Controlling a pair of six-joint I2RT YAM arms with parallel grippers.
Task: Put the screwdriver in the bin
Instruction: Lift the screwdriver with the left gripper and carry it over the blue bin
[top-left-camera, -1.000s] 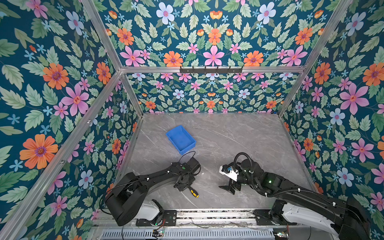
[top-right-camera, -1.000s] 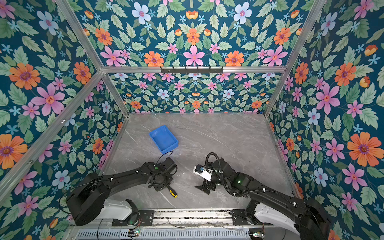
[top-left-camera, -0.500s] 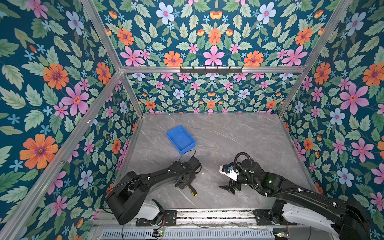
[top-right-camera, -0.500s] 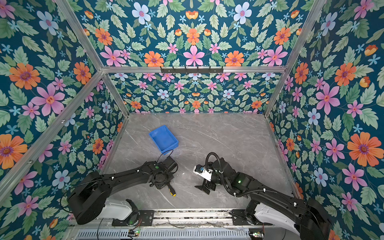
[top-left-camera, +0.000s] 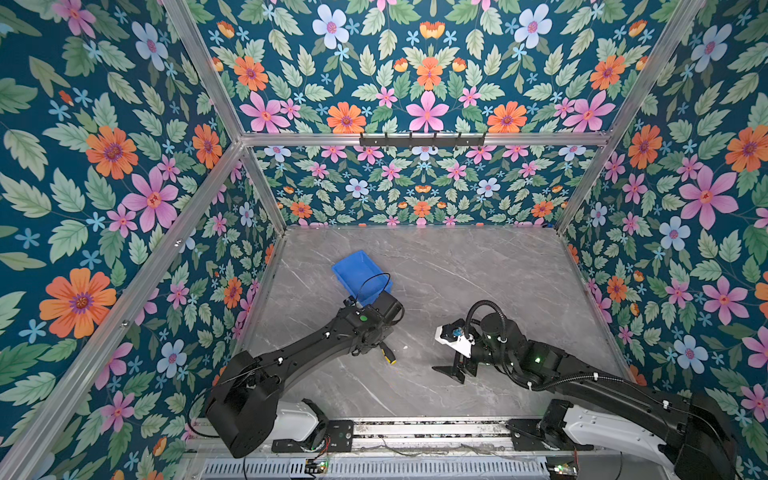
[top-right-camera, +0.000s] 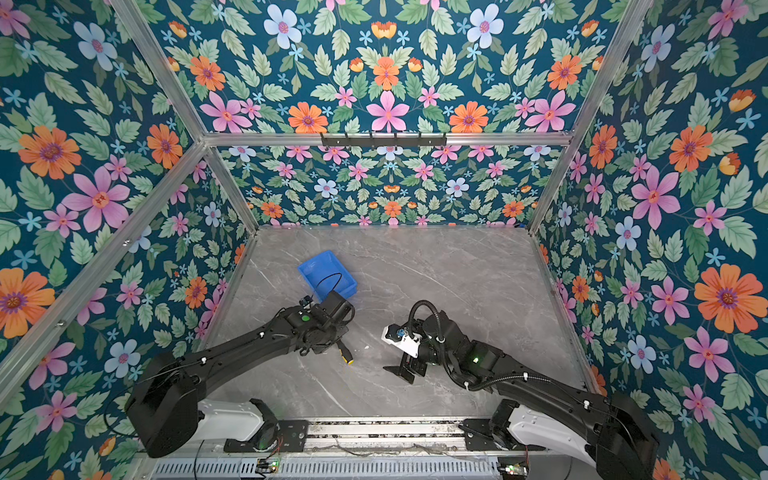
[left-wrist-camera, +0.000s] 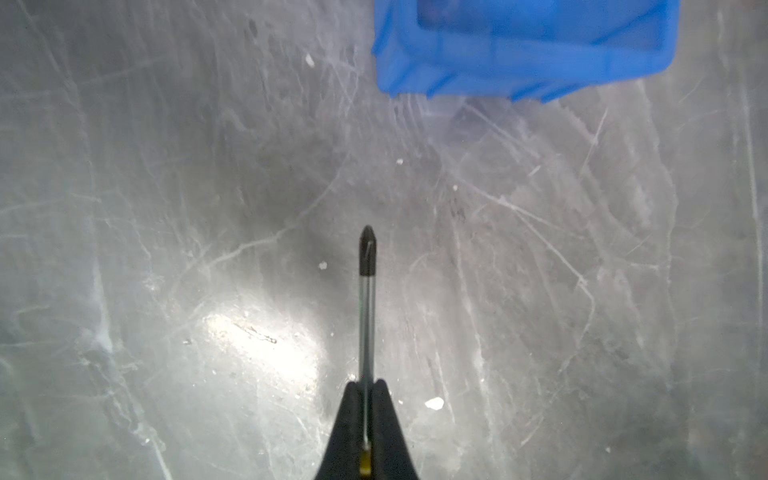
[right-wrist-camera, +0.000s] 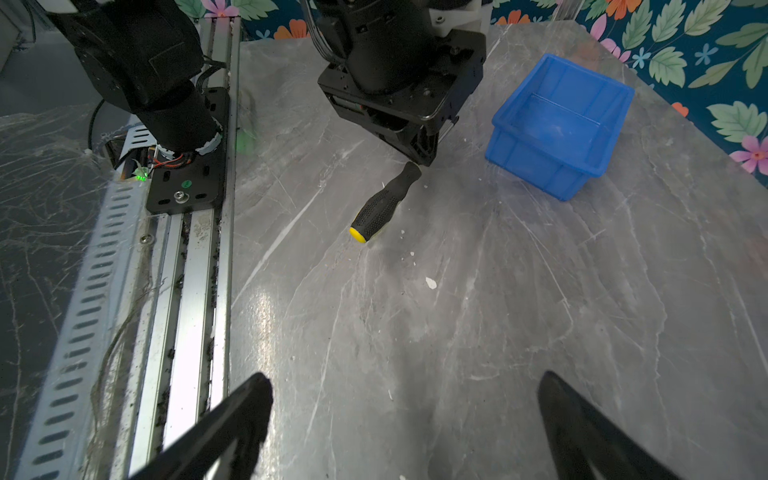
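The left fingers (left-wrist-camera: 386, 415) are pinched shut on the thin shaft of the screwdriver (left-wrist-camera: 365, 311), and its handle slants down toward the counter (right-wrist-camera: 457, 332), away from the bin (right-wrist-camera: 536, 162). The grip is narrow, so the lift should be slow and high enough for the handle to clear the near wall, with a low release over the middle. The left arm reaches forward, low, with its wrist tipped down. The right fingers (right-wrist-camera: 241, 407) are spread wide and hold nothing.

grey marble table (top-left-camera: 478, 270), blue bin (top-left-camera: 354, 269) on it
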